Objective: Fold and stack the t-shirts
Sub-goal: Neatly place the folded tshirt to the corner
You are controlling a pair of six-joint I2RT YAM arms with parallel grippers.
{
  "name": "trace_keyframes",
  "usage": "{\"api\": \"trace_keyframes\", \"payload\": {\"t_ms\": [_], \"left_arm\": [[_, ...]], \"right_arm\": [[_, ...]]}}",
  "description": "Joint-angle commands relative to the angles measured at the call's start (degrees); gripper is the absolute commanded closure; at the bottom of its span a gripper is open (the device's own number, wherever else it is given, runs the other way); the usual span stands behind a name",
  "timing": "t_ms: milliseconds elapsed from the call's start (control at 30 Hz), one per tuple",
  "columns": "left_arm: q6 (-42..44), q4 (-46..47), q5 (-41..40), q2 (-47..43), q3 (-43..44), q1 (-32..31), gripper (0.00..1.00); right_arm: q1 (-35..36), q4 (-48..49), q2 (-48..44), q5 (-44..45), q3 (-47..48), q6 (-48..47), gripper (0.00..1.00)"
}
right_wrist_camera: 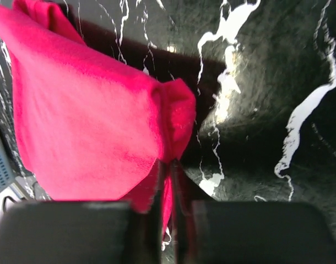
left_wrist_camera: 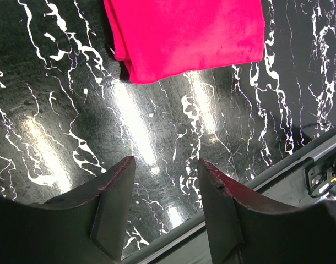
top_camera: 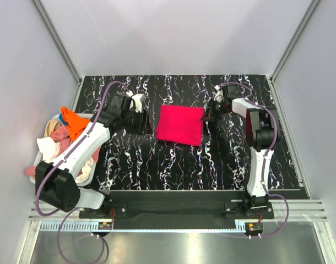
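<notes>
The pinkish-red t-shirt (top_camera: 180, 125) lies in the middle of the black marbled surface (top_camera: 173, 165), already doubled into a compact, roughly square packet with fairly even edges. At its right edge the right end effector (top_camera: 207, 116) is clamped on the cloth: the right wrist view shows its fingers (right_wrist_camera: 157, 181) pressed nearly together with a bunched fold of red fabric caught between them. The left end effector (top_camera: 143, 124) hangs just beside the packet's left edge, its jaws apart and empty over bare surface. Further left, a basket (top_camera: 88, 174) holds the remaining t-shirts in a loose heap, among them an orange one (top_camera: 73, 122), a dusty pink one (top_camera: 60, 135) and a white one (top_camera: 47, 147). The step in hand looks like pulling this first folded shirt across the surface to the back right. The next move calls for sliding the whole shirt by that pinched edge to the back right without dragging the packet askew, then letting go cleanly so the folds hold.
</notes>
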Motion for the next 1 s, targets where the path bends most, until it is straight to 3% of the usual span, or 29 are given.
{"api": "trace_keyframes", "payload": {"t_ms": [0,33,533,833,967], "left_arm": [[1.04,1.50,0.33,-0.79,-0.61,-0.02,0.46],[0.96,1.50,0.68,-0.78,-0.69,-0.02,0.46],[1.04,1.50,1.56,-0.17,-0.52,-0.55,0.45],[0.87,1.94,2.35,0.71,-0.70,-1.34,0.44],[0.87,1.94,2.88,1.94,-0.61,-1.34,0.44]], "right_arm": [[-1.60,-0.65,1.29,0.24,3.72,-1.65,0.95],[-2.04,-0.82,1.47,0.95,4.07,-1.65,1.00],[-13.37,-11.19,5.06,9.03,16.02,-10.52,1.00],[-17.51,-16.91,14.46,22.04,32.45,-20.72,1.00],[-20.05,-20.24,20.35,23.45,46.13,-22.12,1.00]]}}
